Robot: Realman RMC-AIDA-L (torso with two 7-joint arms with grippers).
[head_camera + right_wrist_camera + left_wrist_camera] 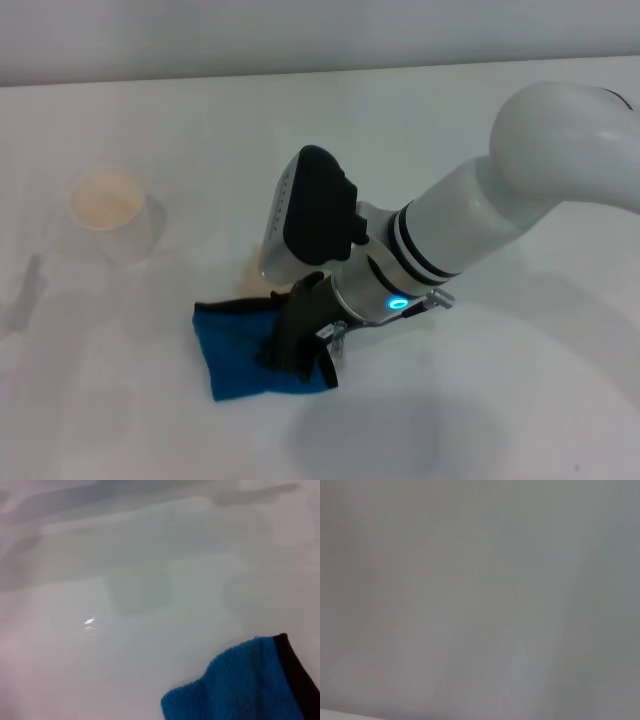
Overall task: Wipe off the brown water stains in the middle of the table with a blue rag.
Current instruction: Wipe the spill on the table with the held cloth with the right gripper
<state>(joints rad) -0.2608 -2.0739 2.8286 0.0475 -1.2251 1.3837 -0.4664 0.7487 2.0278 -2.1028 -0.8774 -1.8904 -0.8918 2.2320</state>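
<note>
The blue rag (240, 345) lies mostly flat on the white table (450, 100), just in front of the table's middle. My right gripper (300, 345) reaches in from the right, points down and is shut on the rag's right part, pressing it to the table. A corner of the rag with black edging shows in the right wrist view (245, 680). Only a small tan patch of the brown water stains (253, 268) shows just behind the rag; the rest is hidden under my right wrist. My left gripper is out of view.
A white paper cup (110, 212) with a tan inside stands on the table's left, well apart from the rag. The table's far edge (320, 72) runs along the back. The left wrist view shows only a plain pale surface.
</note>
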